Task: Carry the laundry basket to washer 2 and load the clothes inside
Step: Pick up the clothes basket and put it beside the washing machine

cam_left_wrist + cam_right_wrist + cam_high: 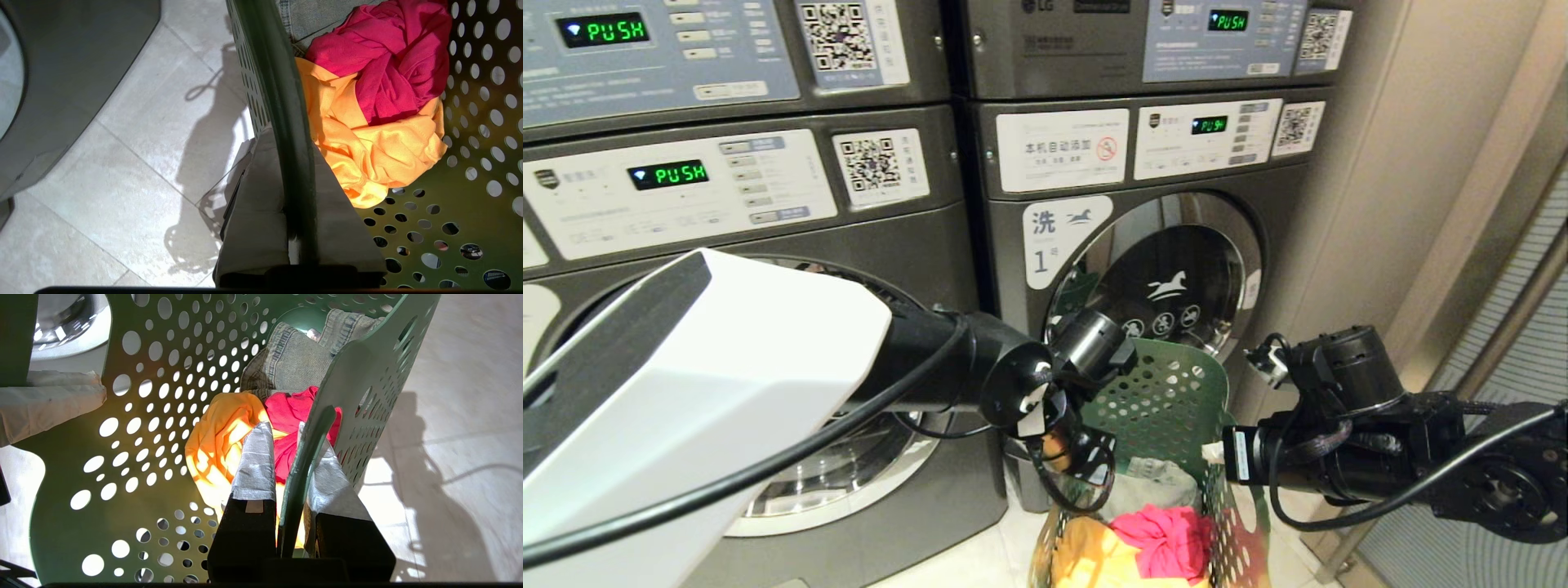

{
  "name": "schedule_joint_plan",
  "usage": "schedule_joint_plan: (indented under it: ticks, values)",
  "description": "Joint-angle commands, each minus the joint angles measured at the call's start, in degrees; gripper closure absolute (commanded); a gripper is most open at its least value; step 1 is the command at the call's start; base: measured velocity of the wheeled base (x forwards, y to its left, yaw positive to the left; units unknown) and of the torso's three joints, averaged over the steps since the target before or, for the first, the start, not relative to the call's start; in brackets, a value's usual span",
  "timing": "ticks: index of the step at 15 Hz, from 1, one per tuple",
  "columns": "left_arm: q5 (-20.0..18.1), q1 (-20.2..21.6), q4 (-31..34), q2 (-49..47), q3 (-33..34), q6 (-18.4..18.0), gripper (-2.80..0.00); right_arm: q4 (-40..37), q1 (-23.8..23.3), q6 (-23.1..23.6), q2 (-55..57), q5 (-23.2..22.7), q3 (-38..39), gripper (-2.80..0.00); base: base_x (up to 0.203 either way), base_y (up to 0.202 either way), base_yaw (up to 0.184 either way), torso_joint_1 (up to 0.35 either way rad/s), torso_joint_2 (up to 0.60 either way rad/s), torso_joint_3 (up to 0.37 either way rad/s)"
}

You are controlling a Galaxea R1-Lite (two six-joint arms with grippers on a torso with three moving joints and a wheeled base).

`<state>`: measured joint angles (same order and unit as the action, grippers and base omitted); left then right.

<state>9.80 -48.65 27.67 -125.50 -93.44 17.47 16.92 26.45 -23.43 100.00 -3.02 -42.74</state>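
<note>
Your wrist views show both grips: left end effector [300,228] and right end effector [300,465] each pinching the rim of the dark green perforated plastic laundry basket [1168,408], at 6 o'clock below the grey washer labelled 1 [1143,269]. Inside: yellow [367,155], pink-red [388,61], grey denim [294,359] clothes.

The left washer's door [849,457] is mostly hidden behind the left arm [703,384], its number label unseen; the laundry basket [1176,408] is cut off by the head view's bottom edge, and the grey garment [1156,482] is partly covered.
</note>
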Motion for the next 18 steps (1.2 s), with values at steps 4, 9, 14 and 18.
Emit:
schedule_joint_plan:
  ticks: [4, 9, 14, 18]
  values:
    - [0.1, -0.1, 0.2, 0.0, 0.1, 0.2, 0.00, 0.1, 0.0, 0.1, 0.1, -0.1, -0.2, 0.00, 0.000, -0.010, 0.180, 0.002, 0.00, 0.003]
    - [0.0, -0.1, 0.2, -0.2, 0.2, 0.2, 0.00, 0.1, 0.0, 0.3, 0.7, -0.1, -0.2, 0.00, 0.002, -0.008, 0.173, 0.001, 0.00, 0.002]
    - [0.0, -0.1, 0.1, -0.8, 0.1, 0.2, 0.00, 0.2, 0.4, 0.2, 1.0, 0.0, -0.2, 0.00, 0.001, -0.004, 0.113, 0.002, 0.00, 0.002]
    - [0.0, -0.2, 0.1, -0.7, 0.0, 0.3, 0.00, 0.1, 0.4, 0.2, 1.2, 0.0, -0.2, 0.00, 0.000, 0.000, 0.000, 0.000, 0.00, 0.000]
